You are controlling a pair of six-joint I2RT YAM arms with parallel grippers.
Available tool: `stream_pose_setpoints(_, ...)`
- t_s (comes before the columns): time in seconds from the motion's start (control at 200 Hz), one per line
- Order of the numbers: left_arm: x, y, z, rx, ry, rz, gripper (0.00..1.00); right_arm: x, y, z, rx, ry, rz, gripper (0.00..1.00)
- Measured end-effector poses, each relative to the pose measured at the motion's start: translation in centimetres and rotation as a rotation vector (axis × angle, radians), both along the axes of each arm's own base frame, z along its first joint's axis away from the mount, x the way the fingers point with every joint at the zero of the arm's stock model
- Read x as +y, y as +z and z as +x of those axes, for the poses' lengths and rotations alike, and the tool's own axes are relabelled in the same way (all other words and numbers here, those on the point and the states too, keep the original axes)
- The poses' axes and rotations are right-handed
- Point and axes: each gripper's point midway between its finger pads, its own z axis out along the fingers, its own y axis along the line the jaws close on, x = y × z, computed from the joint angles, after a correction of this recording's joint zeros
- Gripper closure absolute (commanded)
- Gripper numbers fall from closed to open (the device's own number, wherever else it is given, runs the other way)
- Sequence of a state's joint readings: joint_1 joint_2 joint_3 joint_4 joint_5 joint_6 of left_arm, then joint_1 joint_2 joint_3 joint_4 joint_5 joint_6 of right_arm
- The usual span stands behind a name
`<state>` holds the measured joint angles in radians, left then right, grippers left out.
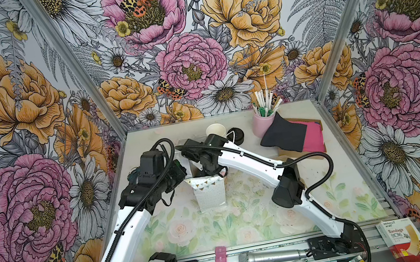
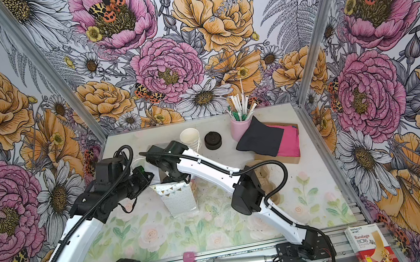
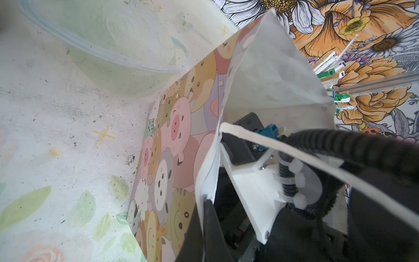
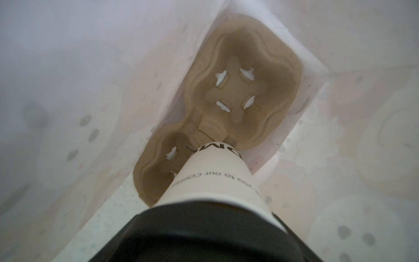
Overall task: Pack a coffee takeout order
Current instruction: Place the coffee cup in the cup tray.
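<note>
The right claw [image 4: 204, 217] is down inside the bag [image 4: 90, 90], clamped on the cup [image 4: 215, 177]. The cup points base-first at one pocket of the carrier [image 4: 260, 68], which lies on the bag's floor. Whether the base touches the pocket I cannot tell.

The left claw [image 3: 205, 204] is pinched together on the bag's rim, and the mouth stands open.

In both top views the bag [image 1: 210, 195] [image 2: 179, 201] stands upright near the middle of the table [image 1: 247, 218]. The left claw is at its 9 o'clock, and the right arm reaches in from 4 o'clock.

Seen from the bag, a second cup [image 1: 215, 130] stands at 12 o'clock near the back wall. The lid [image 1: 236, 135] sits just beside it at 1 o'clock, clearer in a top view [image 2: 212, 140].

The black napkin [image 1: 285, 134] is at 2 o'clock, lying partly over the pink napkin [image 1: 312, 137]. The straw cup [image 1: 263, 123] stands just beside its far corner.
</note>
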<state>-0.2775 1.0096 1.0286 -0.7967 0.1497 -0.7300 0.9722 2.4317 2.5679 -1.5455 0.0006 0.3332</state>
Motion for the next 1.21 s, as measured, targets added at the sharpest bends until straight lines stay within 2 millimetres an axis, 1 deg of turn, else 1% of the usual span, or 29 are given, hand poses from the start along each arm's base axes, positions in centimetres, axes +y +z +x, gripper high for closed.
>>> stream_pose_setpoints(0.13,0.0,0.0,0.0,0.0,0.0,0.0,1.0,0.1,0.0,-0.2,0.015,0.011,0.012,0.34)
stream_pose_setpoints(0.265,0.0,0.0,0.0,0.0,0.0,0.001,1.0,0.3,0.0,-0.5,0.038,0.015,0.027,0.34)
stream_pose_setpoints(0.65,0.0,0.0,0.0,-0.002,0.001,0.0,1.0,0.3,0.4,-0.5,0.046,0.012,0.038,0.33)
stream_pose_setpoints(0.875,0.1,0.2,-0.1,-0.008,0.001,-0.001,1.0,0.0,0.7,-0.4,0.046,-0.041,0.039,0.34)
stream_pose_setpoints(1.005,0.1,0.2,-0.1,-0.009,0.001,-0.002,1.0,-0.7,1.1,0.2,0.039,-0.114,0.03,0.38)
stream_pose_setpoints(1.206,0.1,0.3,-0.1,-0.01,0.001,-0.002,1.0,-1.4,1.5,0.7,0.036,-0.196,0.024,0.49)
